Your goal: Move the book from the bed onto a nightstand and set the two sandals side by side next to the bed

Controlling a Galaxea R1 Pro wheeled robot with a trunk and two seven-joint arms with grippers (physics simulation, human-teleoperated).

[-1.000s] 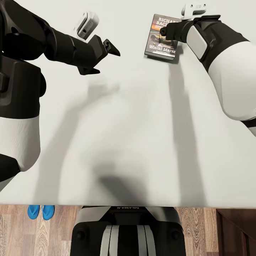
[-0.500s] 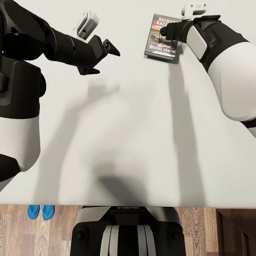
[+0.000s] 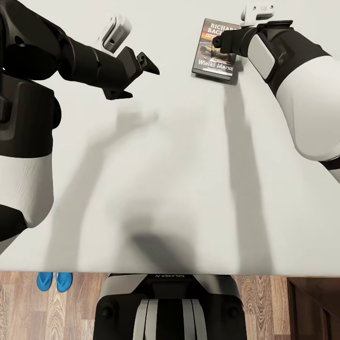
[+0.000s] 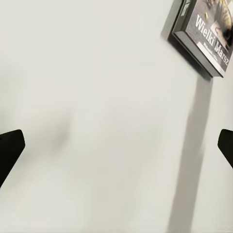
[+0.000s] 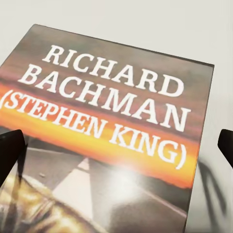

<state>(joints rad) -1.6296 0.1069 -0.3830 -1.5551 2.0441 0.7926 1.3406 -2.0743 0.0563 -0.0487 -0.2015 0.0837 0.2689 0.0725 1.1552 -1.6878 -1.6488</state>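
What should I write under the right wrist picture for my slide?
Open right gripper poised over the book, "RICHARD BACHMAN (STEPHEN KING)", lying flat on the pale bed.

A small dark-covered paperback book (image 3: 215,49) lies flat on the pale grey-white mattress of the bed (image 3: 165,165). The right end effector (image 3: 222,41) hovers over its cover; the left end effector (image 3: 141,75) hangs spread, well apart. Two bright blue flat sandals (image 3: 55,281) lie side by side on the wood-plank floor (image 3: 264,302).

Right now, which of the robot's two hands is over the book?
The right hand: it sits over the book on the bed, while the left hand hangs open above bare mattress.
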